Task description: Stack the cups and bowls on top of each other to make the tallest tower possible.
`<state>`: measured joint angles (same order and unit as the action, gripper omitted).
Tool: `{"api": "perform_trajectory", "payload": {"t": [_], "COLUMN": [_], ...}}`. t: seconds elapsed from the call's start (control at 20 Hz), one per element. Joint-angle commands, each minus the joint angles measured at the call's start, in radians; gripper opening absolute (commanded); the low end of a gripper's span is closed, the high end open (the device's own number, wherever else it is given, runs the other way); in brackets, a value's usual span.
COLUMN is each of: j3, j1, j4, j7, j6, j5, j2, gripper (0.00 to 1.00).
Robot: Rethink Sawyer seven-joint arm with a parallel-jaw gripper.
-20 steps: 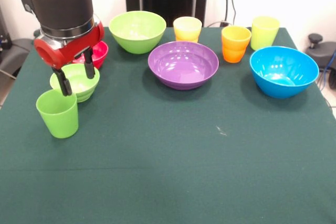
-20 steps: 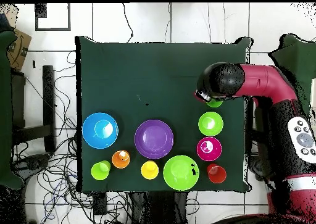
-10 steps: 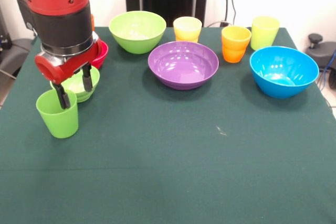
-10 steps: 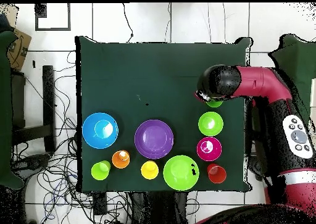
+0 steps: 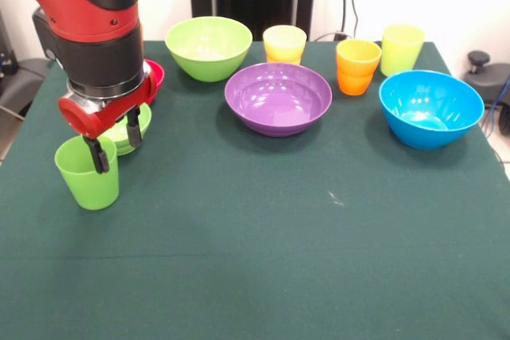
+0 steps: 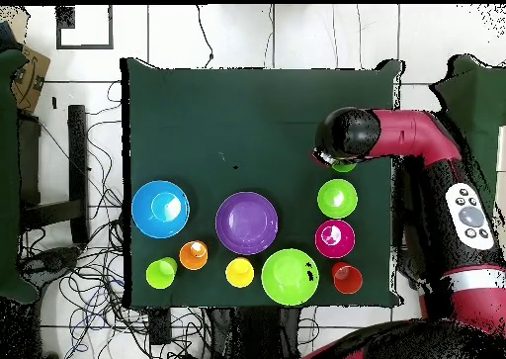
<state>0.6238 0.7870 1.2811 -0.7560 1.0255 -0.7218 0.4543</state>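
Green cup (image 5: 88,173) stands on the table (image 5: 263,220), and the gripper (image 5: 115,142) is spread wide over its rim, one finger in front of it.

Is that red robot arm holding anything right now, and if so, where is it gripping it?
Nothing is held yet. The gripper is open, one finger in front of the green plastic tumbler at its rim, the other also outside; the cup stands on the table.

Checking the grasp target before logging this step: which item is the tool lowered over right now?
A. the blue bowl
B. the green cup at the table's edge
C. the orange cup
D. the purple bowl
B: in the front view the tool is at the rim of the green cup, one finger in front of it.
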Motion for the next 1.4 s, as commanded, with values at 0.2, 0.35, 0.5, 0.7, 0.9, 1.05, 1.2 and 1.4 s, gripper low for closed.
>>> {"api": "perform_trajectory", "payload": {"t": [0.2, 0.35, 0.5, 0.7, 0.9, 1.05, 1.2, 1.4], "j3": [-0.027, -0.031, -0.029, -0.032, -0.038, -0.049, -0.052, -0.051], "j1": [-0.052, -0.052, -0.048, -0.046, -0.051, -0.052, -0.04, -0.024], "j4": [-0.022, -0.029, -0.017, -0.009, -0.012, -0.005, 0.003, 0.011], "j7": [0.091, 0.084, 0.084, 0.08, 0.077, 0.086, 0.109, 0.137], "j6": [-0.033, -0.044, -0.044, -0.039, -0.024, -0.019, -0.002, 0.02], "j5": [-0.08, -0.089, -0.083, -0.083, -0.085, -0.1, -0.097, -0.089], "j2": [-0.018, -0.022, -0.005, 0.008, 0.009, 0.014, 0.026, 0.041], "gripper": [1.0, 1.0, 1.0, 1.0, 1.0, 1.0, 1.0, 1.0]}}
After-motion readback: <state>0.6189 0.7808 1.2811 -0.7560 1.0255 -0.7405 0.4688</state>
